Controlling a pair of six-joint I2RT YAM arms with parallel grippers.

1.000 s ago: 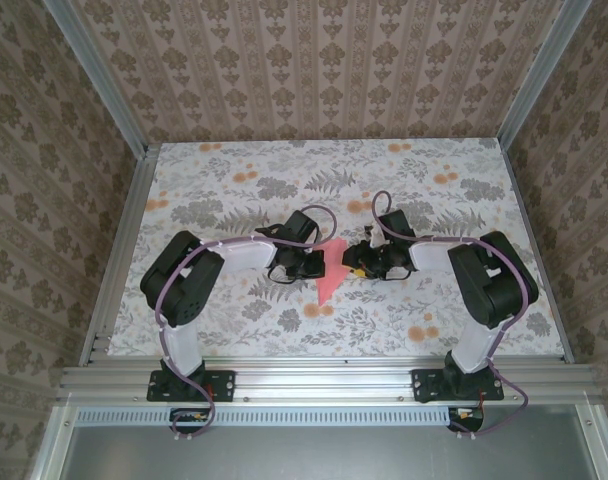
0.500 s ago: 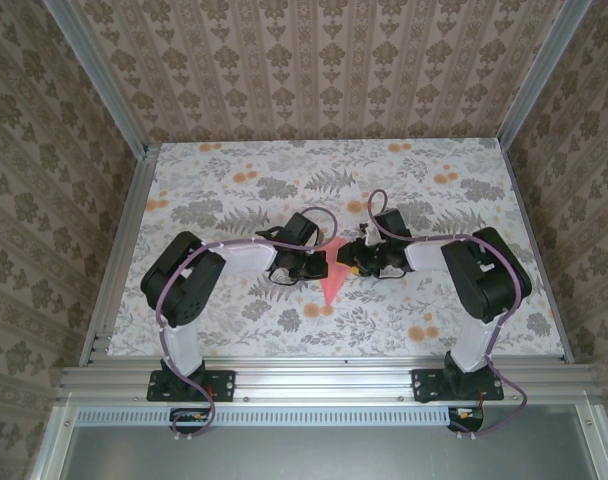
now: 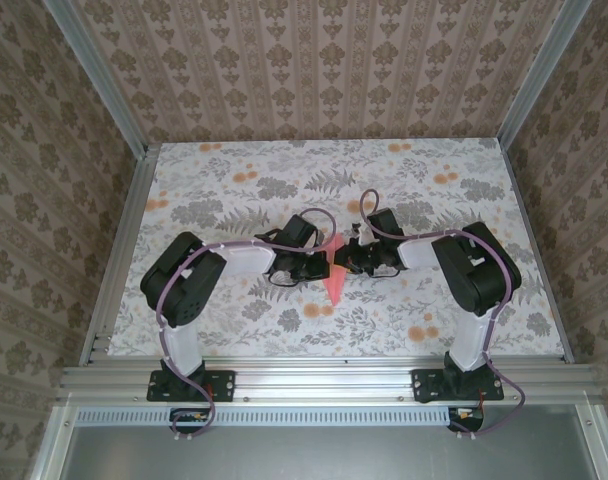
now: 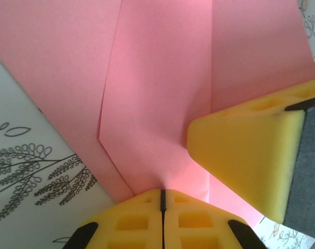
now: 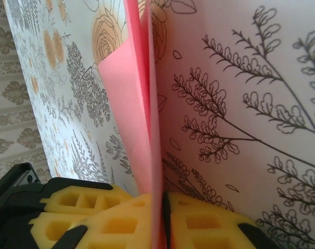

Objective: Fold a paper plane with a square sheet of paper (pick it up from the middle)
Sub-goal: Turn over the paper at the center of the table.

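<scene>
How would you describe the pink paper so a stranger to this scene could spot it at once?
Start at the floral-print table and find its middle, where the left gripper and right gripper meet. Pinched between them is the paper, a folded wedge pointing toward the near edge. It is plain salmon pink, unlike the orange printed flowers around it.

paper plane: plain salmon pink-red, no print, paler pink along the creases in the left wrist view. table cover: white, with a grey fern and leaf line print and scattered orange flowers. walls: beige-brown striped wallpaper with repeating damask motifs. left arm and right arm: black joints, white links, purple cables. left gripper and right gripper: yellow foam with a black seam. frame: bare silver aluminium.
</scene>
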